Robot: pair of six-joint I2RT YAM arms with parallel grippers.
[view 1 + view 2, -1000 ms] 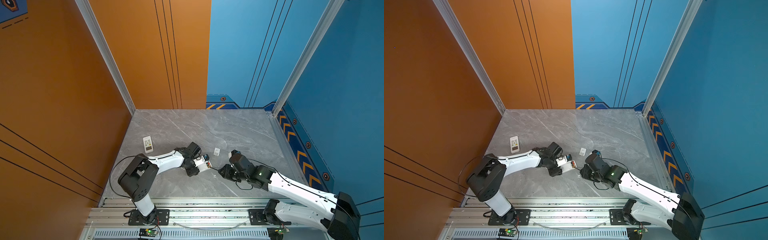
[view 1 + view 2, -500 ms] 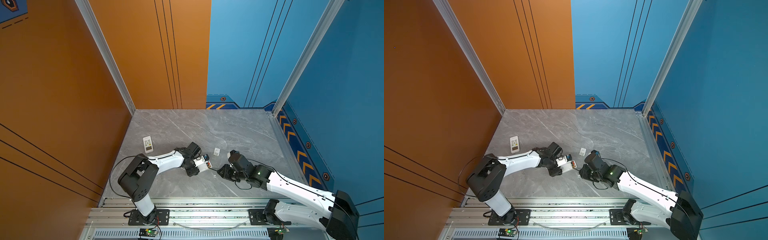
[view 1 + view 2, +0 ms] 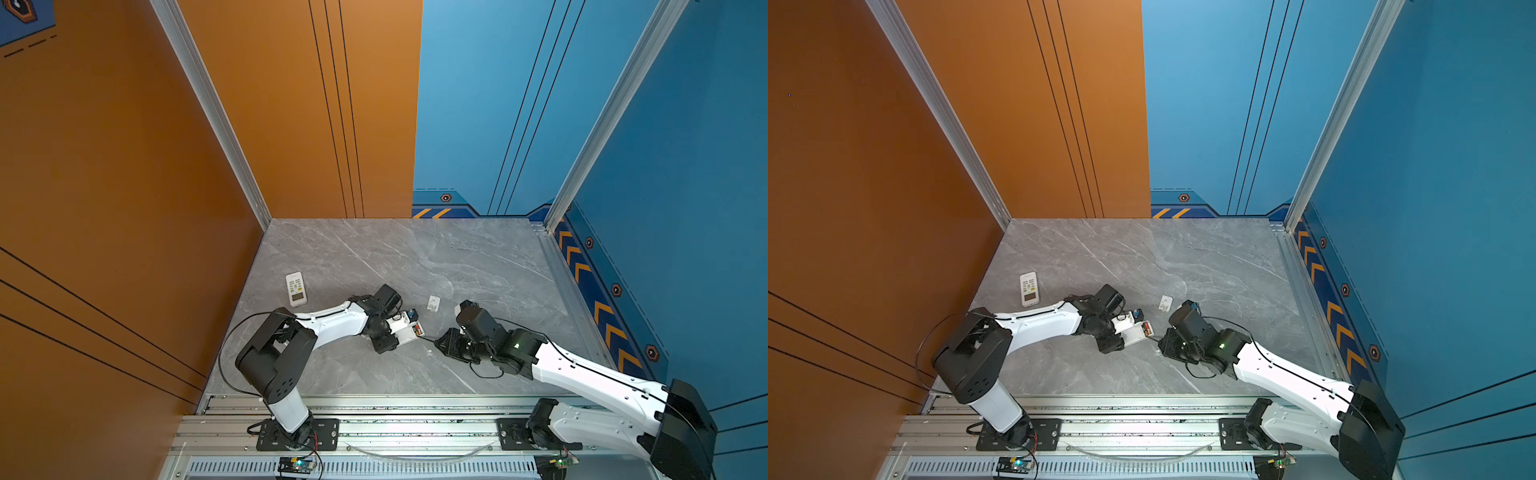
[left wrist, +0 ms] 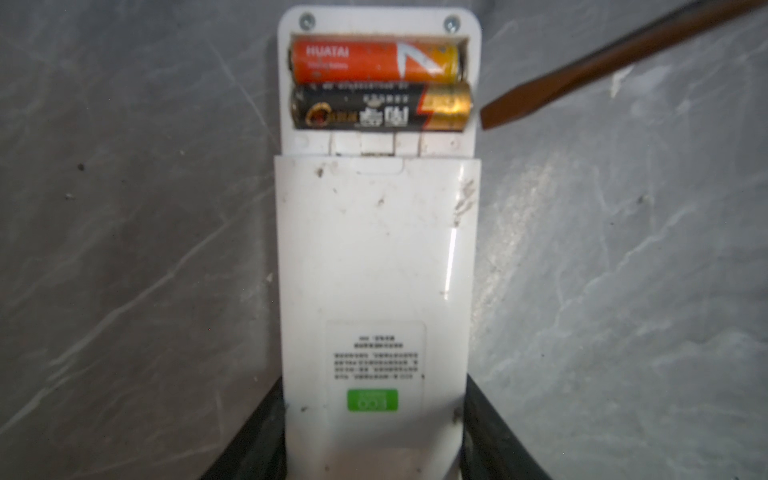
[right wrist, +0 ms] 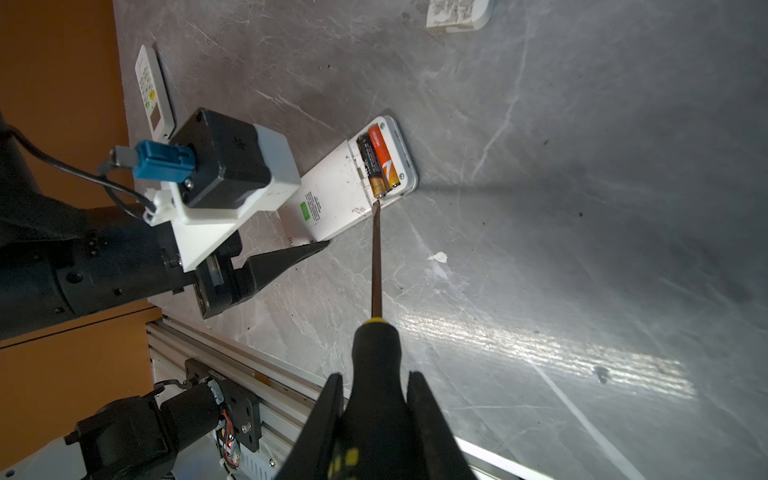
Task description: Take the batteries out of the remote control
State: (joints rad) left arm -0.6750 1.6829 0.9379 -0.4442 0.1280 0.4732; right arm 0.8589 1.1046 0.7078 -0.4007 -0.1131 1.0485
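**Top views:** In both top views your left fingers (image 3: 384, 345) are clamped on a white remote (image 3: 409, 331) on the grey bench (image 3: 415, 257), its open battery bay facing the right arm. Your right fingers (image 3: 448, 343) are closed on a screwdriver (image 3: 428, 339) that points at that open end. A second remote (image 3: 1029, 288) lies near the orange wall. A small white cover (image 3: 1165, 303) lies apart from both arms.

**Left wrist:** The fingers (image 4: 257, 440) press both long sides of the remote (image 4: 374, 249), which lies back-up. In the bay an orange battery (image 4: 374, 62) and a black battery (image 4: 380, 109) sit side by side, the orange one nearer the end. The screwdriver's flat tip (image 4: 498, 114) is just beside the remote's edge, level with the black battery's gold end.

**Right wrist:** Your right fingers (image 5: 324, 419) grip the black-and-yellow handle (image 5: 376, 361). The shaft runs to the remote's rim (image 5: 405, 187) beside the gold end. You cannot tell whether the tip touches it.
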